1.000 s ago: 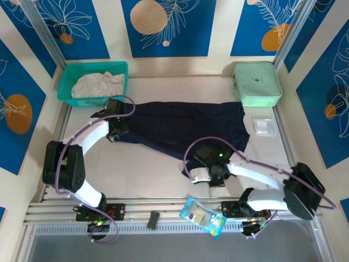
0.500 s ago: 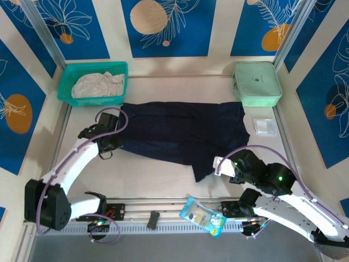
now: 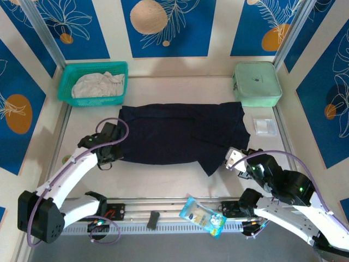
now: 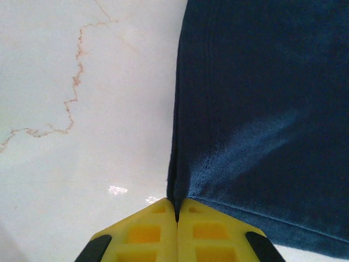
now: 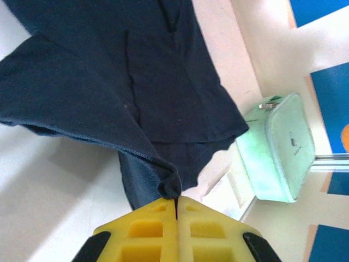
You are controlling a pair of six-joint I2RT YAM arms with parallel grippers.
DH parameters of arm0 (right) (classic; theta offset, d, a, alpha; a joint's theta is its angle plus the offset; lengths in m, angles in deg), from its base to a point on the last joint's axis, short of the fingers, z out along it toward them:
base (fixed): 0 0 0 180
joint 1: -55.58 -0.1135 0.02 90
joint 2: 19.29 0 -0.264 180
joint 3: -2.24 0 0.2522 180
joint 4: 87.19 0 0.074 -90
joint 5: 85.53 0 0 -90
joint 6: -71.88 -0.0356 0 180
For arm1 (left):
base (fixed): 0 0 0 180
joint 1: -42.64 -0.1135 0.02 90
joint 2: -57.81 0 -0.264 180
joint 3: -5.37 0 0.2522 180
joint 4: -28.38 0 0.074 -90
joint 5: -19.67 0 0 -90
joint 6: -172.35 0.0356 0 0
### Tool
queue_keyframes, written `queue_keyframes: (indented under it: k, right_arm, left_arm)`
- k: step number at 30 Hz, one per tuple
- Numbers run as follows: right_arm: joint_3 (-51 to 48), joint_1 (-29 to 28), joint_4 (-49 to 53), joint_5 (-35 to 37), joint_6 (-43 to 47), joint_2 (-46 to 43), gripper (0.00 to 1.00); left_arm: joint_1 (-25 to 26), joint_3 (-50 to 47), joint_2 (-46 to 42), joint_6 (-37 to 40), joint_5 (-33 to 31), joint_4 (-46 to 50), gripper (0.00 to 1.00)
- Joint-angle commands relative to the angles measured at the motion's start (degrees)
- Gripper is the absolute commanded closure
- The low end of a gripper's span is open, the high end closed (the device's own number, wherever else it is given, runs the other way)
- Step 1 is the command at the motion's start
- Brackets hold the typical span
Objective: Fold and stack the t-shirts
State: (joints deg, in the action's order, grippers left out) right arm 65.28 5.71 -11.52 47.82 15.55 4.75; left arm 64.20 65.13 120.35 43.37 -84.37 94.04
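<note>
Crosswise, the navy t-shirt [image 3: 180, 134] lies on the desk [image 3: 163, 177]; left fingers [image 4: 142, 234] and right fingers [image 5: 207, 229] each clamp a near corner.

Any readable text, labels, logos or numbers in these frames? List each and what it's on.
Nothing here can be read as text.
On the mint-green case: a small dark mark and a line of print on the lid, too small to read.
On the blue packet at the near edge: printed graphics, too blurred to read.
On the navy t-shirt: no print visible.
On the wall panels: leaf and circle patterns, no words.
</note>
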Motion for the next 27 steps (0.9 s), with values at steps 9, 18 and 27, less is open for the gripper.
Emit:
queue_keyframes:
  k: [9, 18, 27]
  right_arm:
    - [-1.76, 15.13, -18.50, -10.49, 11.04, 10.73, 1.00]
    - [0.13, 29.59, -29.50, -22.68, 12.80, 22.66, 1.00]
    - [3.60, 38.92, -37.38, -30.19, 13.88, 36.33, 1.00]
  left_arm:
    - [-2.30, 11.09, 7.13, 3.41, -10.39, 5.17, 1.00]
    - [-4.23, 14.44, 17.89, 5.77, -9.29, -1.09, 1.00]
    - [-6.21, 18.34, 25.93, 7.65, -11.16, -3.98, 1.00]
